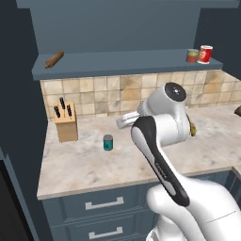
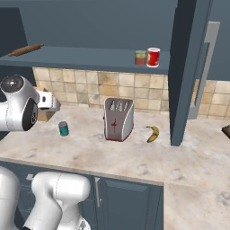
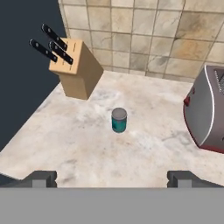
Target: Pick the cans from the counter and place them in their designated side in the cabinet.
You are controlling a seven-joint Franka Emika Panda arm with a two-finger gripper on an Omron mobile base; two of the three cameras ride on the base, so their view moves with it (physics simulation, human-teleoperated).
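Note:
A teal-labelled can [image 1: 108,142] [image 2: 64,128] [image 3: 119,120] stands upright on the beige counter [image 1: 84,164] [image 2: 90,152] [image 3: 87,144], between the knife block and the toaster. A shorter can with a red-orange and yellow-green label [image 1: 192,56] [image 2: 140,57] stands at the right end of the cabinet shelf [image 1: 117,63] [image 2: 90,58], beside a red can. My gripper [image 3: 112,179] is open, its fingertips [image 3: 41,178] wide apart with nothing between them. It hovers above the counter, short of the teal can and pointing at it.
A wooden knife block [image 1: 66,122] [image 3: 76,68] stands at the counter's back left. To the right are a silver toaster [image 2: 119,119] [image 3: 208,111] and a banana [image 2: 153,133]. A rolling pin [image 1: 54,59] [image 2: 26,49] lies at the shelf's left end, and the red can with white bands [image 1: 205,54] [image 2: 153,57] at its right.

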